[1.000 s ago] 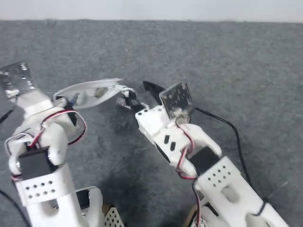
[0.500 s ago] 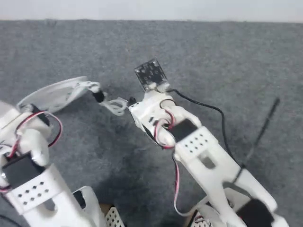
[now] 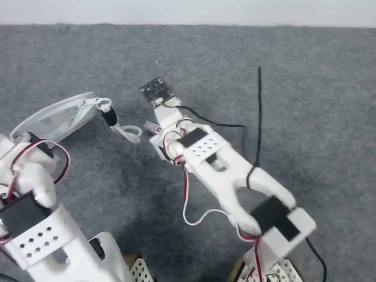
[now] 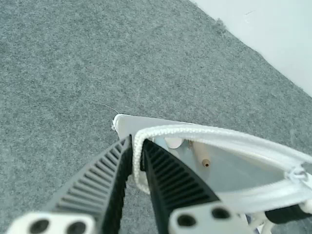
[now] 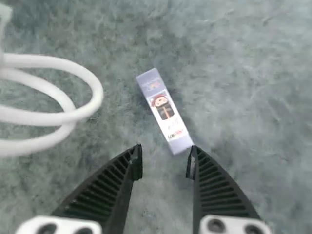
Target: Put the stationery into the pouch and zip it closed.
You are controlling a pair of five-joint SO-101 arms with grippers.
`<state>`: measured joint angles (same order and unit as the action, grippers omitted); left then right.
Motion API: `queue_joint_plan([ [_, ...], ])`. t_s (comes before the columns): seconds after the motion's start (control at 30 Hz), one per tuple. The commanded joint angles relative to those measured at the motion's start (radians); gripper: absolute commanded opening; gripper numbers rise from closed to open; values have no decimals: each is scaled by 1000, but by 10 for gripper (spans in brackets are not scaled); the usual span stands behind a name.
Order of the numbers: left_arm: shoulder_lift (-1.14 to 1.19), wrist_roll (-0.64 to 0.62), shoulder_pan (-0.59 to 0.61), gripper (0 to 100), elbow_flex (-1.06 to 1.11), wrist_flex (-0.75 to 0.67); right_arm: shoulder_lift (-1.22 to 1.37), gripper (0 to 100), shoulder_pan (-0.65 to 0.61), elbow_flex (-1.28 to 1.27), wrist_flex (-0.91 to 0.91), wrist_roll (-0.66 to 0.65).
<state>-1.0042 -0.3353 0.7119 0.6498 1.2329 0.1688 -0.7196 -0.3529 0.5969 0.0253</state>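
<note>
Pouch (image 3: 56, 120) first: it sits toward the left edge of the desk (image 3: 305, 76), white and lens-shaped. Its zip end points in toward the middle of the desk. The left gripper (image 4: 136, 145) is pressed together on the pouch's corded rim, pinching it so the mouth gapes. Inside, a thin stick (image 4: 202, 157) and a pale round piece can be made out, though what they are is hard to tell.

From the zip end a white loop (image 3: 130, 133) trails onto the desk. Just beside the loop, near the desk's middle, lies the piece not yet packed, a small lilac box (image 5: 164, 111).

The right gripper (image 5: 164, 153) hangs directly over this box with its fingers spread and nothing between them. The box's near end lies just ahead of the gap, a little closer to one finger than the other. Its long axis runs away from the gripper at a slight slant, so the fingers would close across its narrow width.

The right arm is plainly the nearer one for the pickup. The lift would then have to carry the box leftward over the loop to the held-open mouth. Straying sideways on the way down risks snagging the loop along with the box.
</note>
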Motion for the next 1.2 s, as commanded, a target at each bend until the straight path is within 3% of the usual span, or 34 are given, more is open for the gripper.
queue_joint_plan([
  [0.0, -25, -15, 6, 10, -42, -41, 25, 152, -8, 104, 5, -20],
  [0.53, -25, -15, 3, 10, -39, -41, 269, 152, -5, 272, 5, -100],
  [0.97, -25, -15, 3, 10, -39, -41, 291, 143, 7, 288, 4, -100],
  [1.17, -25, -15, 3, 10, -38, -41, 291, 1, 7, 288, 4, -100],
])
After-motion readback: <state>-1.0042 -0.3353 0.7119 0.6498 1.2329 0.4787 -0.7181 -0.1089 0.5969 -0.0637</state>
